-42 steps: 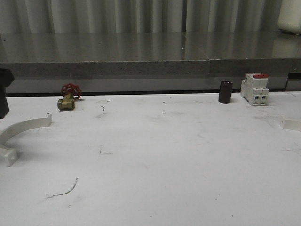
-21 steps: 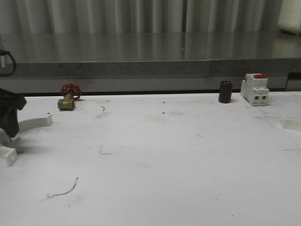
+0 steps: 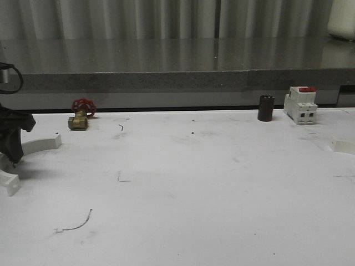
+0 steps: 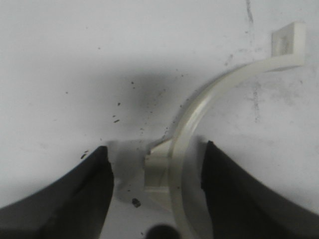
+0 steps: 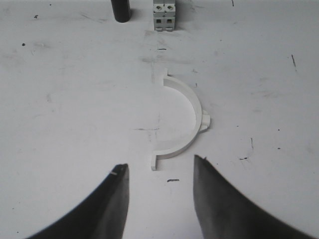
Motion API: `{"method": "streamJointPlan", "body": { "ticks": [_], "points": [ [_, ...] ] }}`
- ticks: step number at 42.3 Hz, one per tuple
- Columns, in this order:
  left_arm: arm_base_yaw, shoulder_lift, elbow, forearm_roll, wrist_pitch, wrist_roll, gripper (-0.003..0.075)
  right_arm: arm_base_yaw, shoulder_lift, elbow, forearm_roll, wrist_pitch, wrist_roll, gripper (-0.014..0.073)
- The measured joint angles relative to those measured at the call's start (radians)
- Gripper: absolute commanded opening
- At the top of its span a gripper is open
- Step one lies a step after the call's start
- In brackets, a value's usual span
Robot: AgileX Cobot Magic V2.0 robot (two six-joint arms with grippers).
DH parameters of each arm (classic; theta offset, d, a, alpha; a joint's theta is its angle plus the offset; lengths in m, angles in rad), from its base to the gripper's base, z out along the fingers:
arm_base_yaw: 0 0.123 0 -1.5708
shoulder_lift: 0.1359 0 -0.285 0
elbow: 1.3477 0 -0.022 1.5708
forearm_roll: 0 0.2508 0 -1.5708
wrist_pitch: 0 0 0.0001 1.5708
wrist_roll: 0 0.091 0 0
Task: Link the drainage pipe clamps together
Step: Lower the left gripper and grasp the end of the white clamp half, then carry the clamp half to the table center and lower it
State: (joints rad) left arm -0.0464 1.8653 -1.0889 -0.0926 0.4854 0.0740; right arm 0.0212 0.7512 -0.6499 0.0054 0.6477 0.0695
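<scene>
One cream-white drainage pipe clamp [image 3: 40,144] lies at the table's far left; its end tab [image 3: 10,183] points toward the front. My left gripper [image 3: 12,155] stands over its middle. In the left wrist view the gripper [image 4: 155,152] is open, and the clamp's arc [image 4: 199,107] and outer nub lie between the dark fingers [image 4: 75,199] without touching them. The second clamp [image 3: 345,146] lies at the table's right edge. In the right wrist view it [image 5: 196,107] lies flat just ahead of my open right gripper [image 5: 159,167], which holds nothing.
Along the back of the white table [image 3: 183,183] stand a brass valve with a red handle [image 3: 81,114], a dark cylinder [image 3: 266,108] and a white circuit breaker with a red top [image 3: 300,104]. A grey ledge [image 3: 177,80] runs behind them.
My left gripper has come down from the left edge over the left clamp, covering its middle. The clamps and other objects have not moved.
</scene>
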Motion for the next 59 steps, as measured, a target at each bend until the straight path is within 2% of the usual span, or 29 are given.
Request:
{"method": "streamJointPlan", "body": {
  "ticks": [7,17,27,32,42,52,59],
  "points": [
    [0.000,0.000,0.000,-0.002,0.005,0.000,0.0196,0.000,0.000,0.000,0.000,0.000,0.000,0.0344],
    [0.000,0.000,0.000,-0.002,0.002,0.000,0.0076,0.000,0.000,0.000,0.000,0.000,0.000,0.0344],
    [0.000,0.002,-0.005,-0.002,-0.012,0.000,0.0006,0.000,0.000,0.000,0.000,0.000,0.000,0.0344],
    [-0.024,0.002,-0.050,0.004,0.077,0.000,0.0006,0.000,0.000,0.000,0.000,0.000,0.000,0.0344],
    [-0.212,-0.011,-0.200,0.035,0.207,-0.063,0.0008,0.000,0.000,0.000,0.000,0.000,0.000,0.0344],
    [-0.473,0.020,-0.399,0.205,0.306,-0.319,0.0010,0.000,0.000,0.000,0.000,0.000,0.000,0.0344],
    [-0.583,0.115,-0.546,0.248,0.388,-0.454,0.0010,0.000,0.000,0.000,0.000,0.000,0.000,0.0344]
  ]
}}
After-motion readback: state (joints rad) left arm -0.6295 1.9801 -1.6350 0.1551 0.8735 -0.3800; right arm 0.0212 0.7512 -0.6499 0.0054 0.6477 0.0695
